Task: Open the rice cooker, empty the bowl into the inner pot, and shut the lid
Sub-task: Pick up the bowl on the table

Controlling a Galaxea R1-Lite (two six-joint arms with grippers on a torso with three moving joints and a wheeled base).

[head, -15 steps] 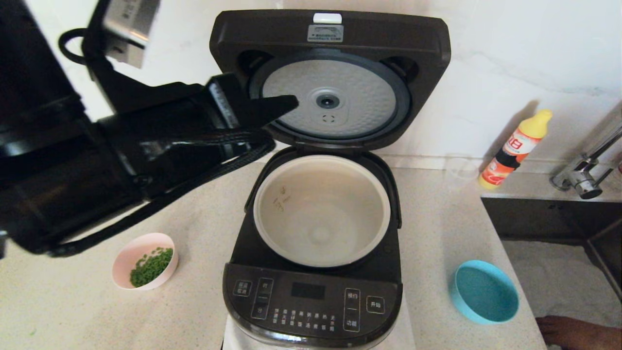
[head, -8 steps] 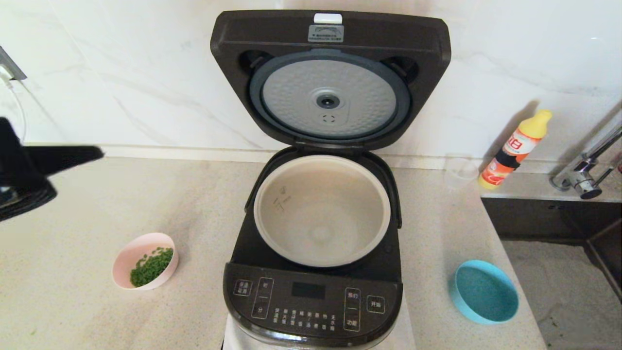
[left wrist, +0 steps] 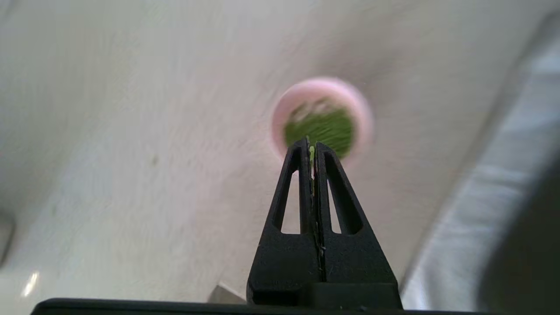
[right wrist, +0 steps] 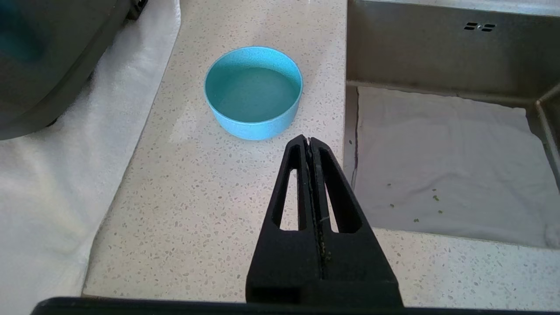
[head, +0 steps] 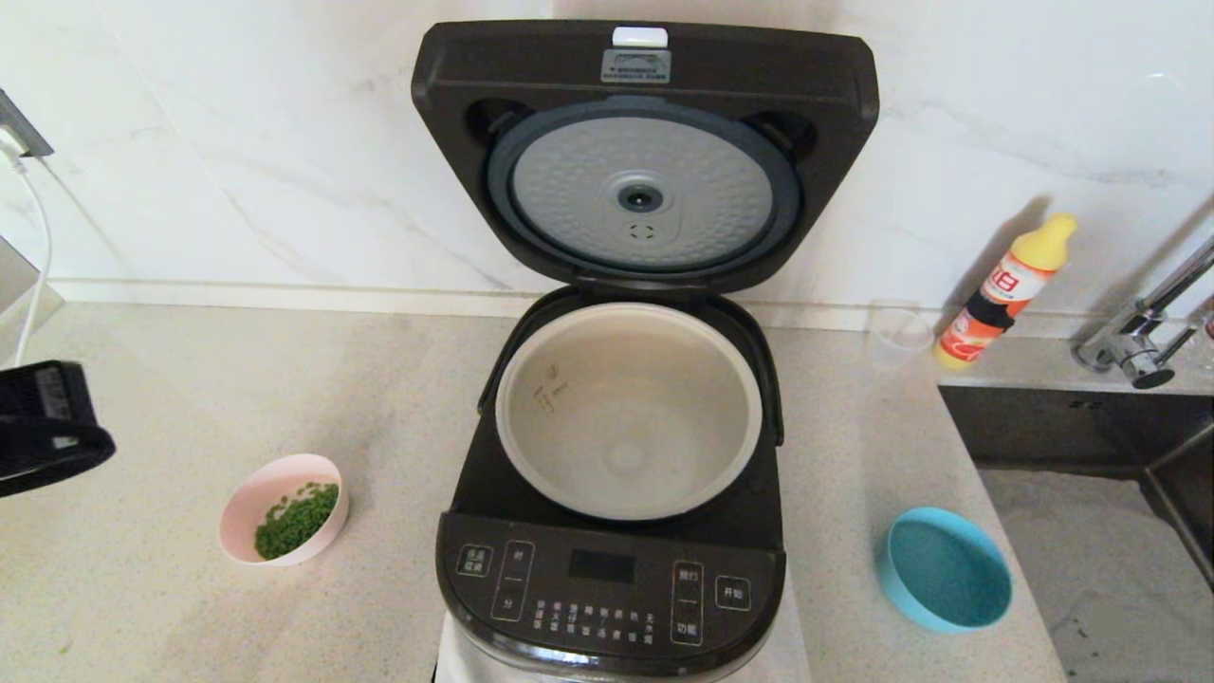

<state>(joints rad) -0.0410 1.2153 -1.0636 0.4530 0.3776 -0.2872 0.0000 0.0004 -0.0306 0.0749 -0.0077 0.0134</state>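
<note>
The black rice cooker (head: 607, 588) stands mid-counter with its lid (head: 645, 152) raised upright, dimpled silver disc facing me. The pale inner pot (head: 628, 413) sits inside it and looks empty. A pink bowl (head: 283, 509) of chopped green bits rests on the counter to the cooker's left; in the left wrist view the bowl (left wrist: 321, 116) lies just beyond my left gripper (left wrist: 311, 146), which is shut and holds nothing. Only part of the left arm (head: 43, 427) shows at the head view's left edge. My right gripper (right wrist: 308, 140) is shut, empty, hovering over the counter.
An empty blue bowl (head: 944, 569) sits right of the cooker, also just ahead of the right gripper as the blue bowl (right wrist: 253, 92). A sink (right wrist: 437, 153) lies to the right, with a faucet (head: 1138, 341), an orange bottle (head: 1005, 289) and a clear cup (head: 896, 332) behind.
My left arm has pulled away from the raised lid, swinging left and down to the head view's left edge. Lid, pot and bowls have not moved.
</note>
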